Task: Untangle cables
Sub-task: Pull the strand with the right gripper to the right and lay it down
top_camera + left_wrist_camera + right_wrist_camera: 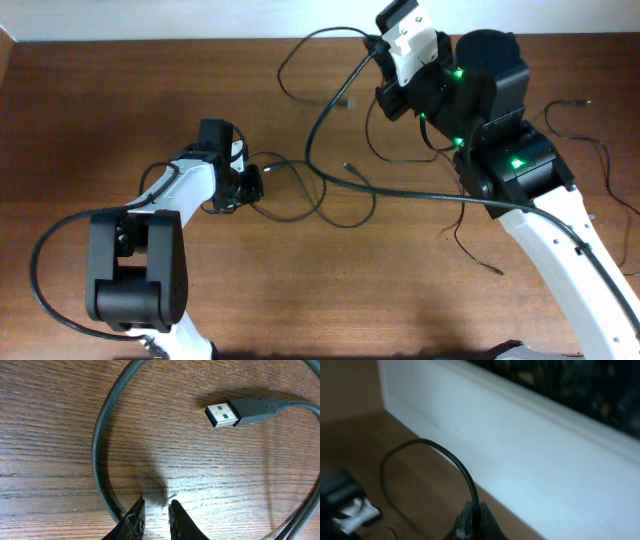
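The cables are thin black cords spread over the wooden table, crossing in loose loops near the middle (340, 190). My right gripper (380, 50) is raised at the back of the table. It is shut on one cable (455, 462), which arcs up out of the pinched fingertips (476, 510) and hangs down toward the crossing. My left gripper (255, 185) is low at the left end of the loops. Its fingers (136, 515) stand slightly apart with bare wood between them. A cable (100, 445) curves just outside the left finger, and a USB plug (225, 412) lies ahead.
More thin cords lie at the right edge (570, 110) and beside the right arm's base (470, 240). The held cable hangs in a loop at the back (295, 65). A white wall (530, 440) runs close behind the table's far edge.
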{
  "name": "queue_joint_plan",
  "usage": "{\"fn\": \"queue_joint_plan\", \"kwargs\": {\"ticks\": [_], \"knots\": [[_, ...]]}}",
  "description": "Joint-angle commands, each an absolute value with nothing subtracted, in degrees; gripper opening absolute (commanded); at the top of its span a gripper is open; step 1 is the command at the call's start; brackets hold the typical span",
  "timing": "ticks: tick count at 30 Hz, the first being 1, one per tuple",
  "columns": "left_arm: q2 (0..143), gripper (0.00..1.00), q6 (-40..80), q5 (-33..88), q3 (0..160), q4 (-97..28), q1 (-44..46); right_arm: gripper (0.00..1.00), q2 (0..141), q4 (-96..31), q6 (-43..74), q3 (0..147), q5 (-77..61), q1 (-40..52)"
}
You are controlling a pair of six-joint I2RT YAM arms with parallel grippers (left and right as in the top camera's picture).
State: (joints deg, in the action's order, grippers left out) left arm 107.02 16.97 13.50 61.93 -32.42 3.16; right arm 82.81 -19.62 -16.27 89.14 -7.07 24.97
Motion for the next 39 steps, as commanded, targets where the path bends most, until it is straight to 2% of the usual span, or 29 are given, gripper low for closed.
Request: {"fn": "queue_joint_plan", "kwargs": {"ticks": [1,4,8,11,16,22,31,33,34,39], "knots": [[108.4,0.19,17.1,10.6,60.4,-32.6,3.0,0.04,81.9,-24.8,-15.6,89.9,7.3,25.4],[108.4,0.20,17.1,10.7,60.4,-32.5,3.0,0.04,81.9,-32.7,-15.4,89.8,17.1,25.3],[108.4,0.20,17.1,10.7,60.4,-32.6,3.0,0.04,82.2,-43.4,-5.9,89.8,20.8,20.9],[108.4,0.21,17.1,10.7,60.4,-32.6,3.0,0.04,83.3,-52.6,-0.3,89.6,15.0,13.8],[108.4,0.20,17.1,10.6,60.4,-32.5,3.0,0.04,87.9,-62.7,0.6,88.6,7.2,6.1],[108.4,0.21,17.1,10.7,60.4,-32.6,3.0,0.04,98.1,-75.8,0.6,88.6,5.3,3.6],[108.4,0.22,17.1,10.7,60.4,-32.6,3.0,0.04,111.8,-78.9,0.5,88.4,6.0,1.5],[108.4,0.20,17.1,10.7,60.4,-32.6,3.0,0.04,113.6,-78.8,0.5,88.4,6.1,0.3],[108.4,0.20,17.1,10.7,60.4,-32.6,3.0,0.06,114.0,-78.8,0.5,88.3,6.2,-0.2],[108.4,0.20,17.1,10.7,60.4,-32.6,3.0,0.32,114.4,-78.2,0.5,87.5,6.2,-1.8]]}}
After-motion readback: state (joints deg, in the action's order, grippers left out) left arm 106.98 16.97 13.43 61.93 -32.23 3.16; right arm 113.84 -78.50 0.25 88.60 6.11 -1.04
